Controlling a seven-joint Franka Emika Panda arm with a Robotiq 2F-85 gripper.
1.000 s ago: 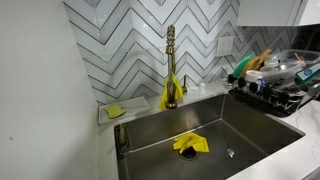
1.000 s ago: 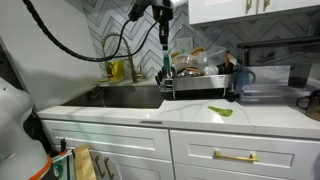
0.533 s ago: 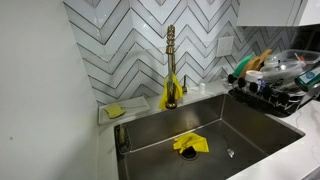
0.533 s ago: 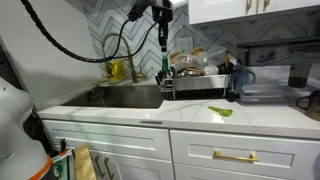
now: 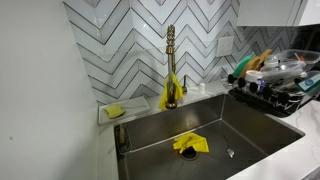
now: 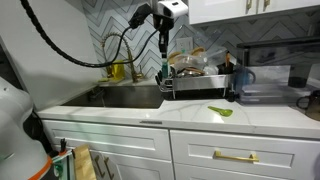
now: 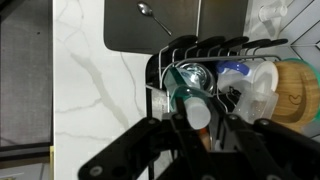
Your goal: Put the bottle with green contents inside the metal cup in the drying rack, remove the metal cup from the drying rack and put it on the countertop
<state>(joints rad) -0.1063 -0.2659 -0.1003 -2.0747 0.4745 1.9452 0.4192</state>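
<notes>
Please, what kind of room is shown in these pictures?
Most likely a home kitchen: a steel sink with a brass faucet, a crowded drying rack beside it, and white cabinets under the countertop.

A zigzag tile wall (image 5: 110,40) runs along the counter's (image 6: 270,118) back edge. White cupboards (image 6: 200,150) with gold handles (image 6: 238,157) sit under its front edge.
</notes>
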